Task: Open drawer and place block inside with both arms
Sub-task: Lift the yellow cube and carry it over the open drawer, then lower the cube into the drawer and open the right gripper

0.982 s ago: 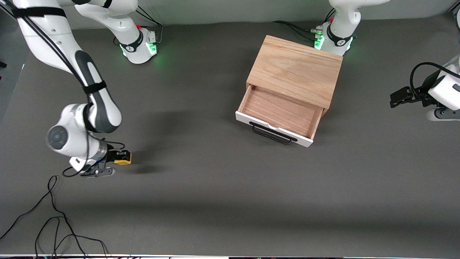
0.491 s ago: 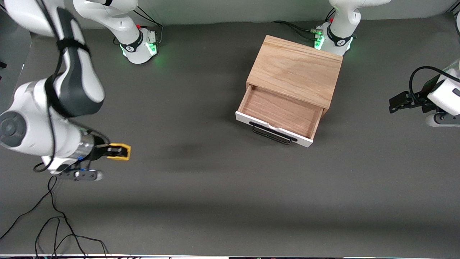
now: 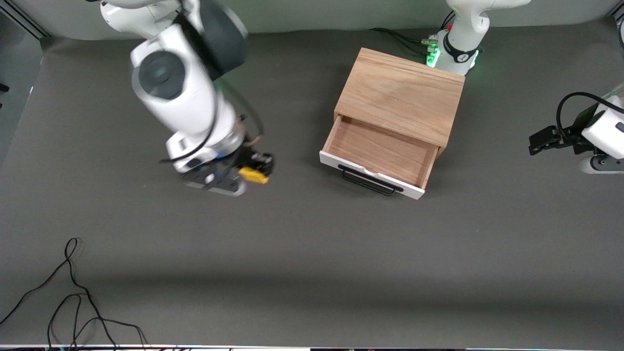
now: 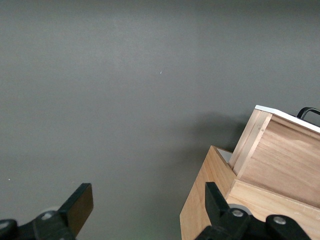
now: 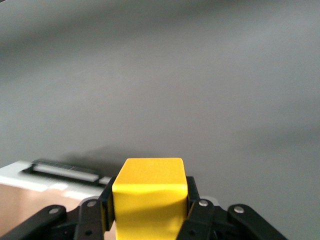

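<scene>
My right gripper (image 3: 256, 169) is shut on the yellow block (image 3: 253, 175) and holds it in the air over the bare table, beside the open drawer (image 3: 378, 152). In the right wrist view the block (image 5: 149, 200) fills the gap between the fingers, with the drawer's black handle (image 5: 62, 170) to the left of it. The drawer is pulled out of the oak box (image 3: 399, 95), its wooden inside empty, its handle (image 3: 370, 180) facing the front camera. My left gripper (image 3: 541, 137) is open and waits at the left arm's end of the table; its view shows the box (image 4: 235, 200).
Loose black cables (image 3: 73, 297) lie on the table at the right arm's end, near the front camera. The grey table (image 3: 312, 253) stretches wide between the drawer and the front camera.
My right arm has lifted the block off the table and swung it from the right arm's end toward the open drawer. The left arm has barely moved.
</scene>
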`<state>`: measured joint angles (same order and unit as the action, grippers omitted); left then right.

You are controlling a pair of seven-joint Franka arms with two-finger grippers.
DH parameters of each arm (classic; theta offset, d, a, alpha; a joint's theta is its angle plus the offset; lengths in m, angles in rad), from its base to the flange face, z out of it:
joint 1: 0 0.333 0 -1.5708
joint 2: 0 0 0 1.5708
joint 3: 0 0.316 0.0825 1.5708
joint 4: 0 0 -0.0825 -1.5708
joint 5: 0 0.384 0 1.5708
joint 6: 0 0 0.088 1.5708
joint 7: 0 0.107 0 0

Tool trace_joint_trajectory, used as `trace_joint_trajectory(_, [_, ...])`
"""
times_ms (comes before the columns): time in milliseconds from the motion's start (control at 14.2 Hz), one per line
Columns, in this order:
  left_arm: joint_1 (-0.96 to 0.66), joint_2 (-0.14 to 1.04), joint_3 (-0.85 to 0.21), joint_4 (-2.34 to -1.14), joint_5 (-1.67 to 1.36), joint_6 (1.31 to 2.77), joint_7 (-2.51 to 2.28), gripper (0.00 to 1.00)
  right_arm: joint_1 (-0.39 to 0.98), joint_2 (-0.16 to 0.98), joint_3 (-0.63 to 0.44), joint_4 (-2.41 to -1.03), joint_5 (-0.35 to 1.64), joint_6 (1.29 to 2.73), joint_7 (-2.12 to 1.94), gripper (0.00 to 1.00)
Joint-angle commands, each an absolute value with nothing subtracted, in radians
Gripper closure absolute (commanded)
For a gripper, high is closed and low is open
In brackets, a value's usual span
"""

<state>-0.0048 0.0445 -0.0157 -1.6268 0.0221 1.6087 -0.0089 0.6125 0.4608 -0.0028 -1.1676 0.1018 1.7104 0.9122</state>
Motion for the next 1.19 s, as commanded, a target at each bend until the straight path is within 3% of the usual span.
trace_joint_trajectory(0, [-0.043,0.038,0.008,-1.620,0.020,1.598,0.011,0.00,0.727,0.549,-0.002,-1.065,0.095,1.761,1.053,0.94])
trace_joint_trajectory(421, [-0.032,0.031,0.008,-1.620,0.021,1.577,0.058,0.00,0.952,0.721,-0.003,-1.069,-0.026,2.024,1.316,0.94])
trace_joint_trajectory(632, [-0.032,0.028,0.006,-1.618,0.021,1.565,0.058,0.00,0.972,0.807,-0.002,-1.069,-0.067,2.094,1.371,0.94])
trace_joint_trajectory(912, [-0.034,0.022,0.005,-1.614,0.021,1.543,0.048,0.00,0.973,0.830,-0.002,-1.069,-0.067,2.114,1.376,0.94])
trace_joint_trajectory(982, [-0.035,0.018,0.005,-1.614,0.021,1.537,0.048,0.00,0.973,0.831,-0.002,-1.069,-0.067,2.115,1.387,0.89])
trace_joint_trajectory(1053, [-0.034,0.011,0.005,-1.614,0.020,1.537,0.048,0.00,0.973,0.839,-0.002,-1.069,-0.066,2.115,1.388,0.75])
trace_joint_trajectory(1123, [-0.034,0.005,0.003,-1.614,0.020,1.532,0.048,0.00,0.973,0.842,-0.002,-1.072,-0.067,2.117,1.394,0.48])
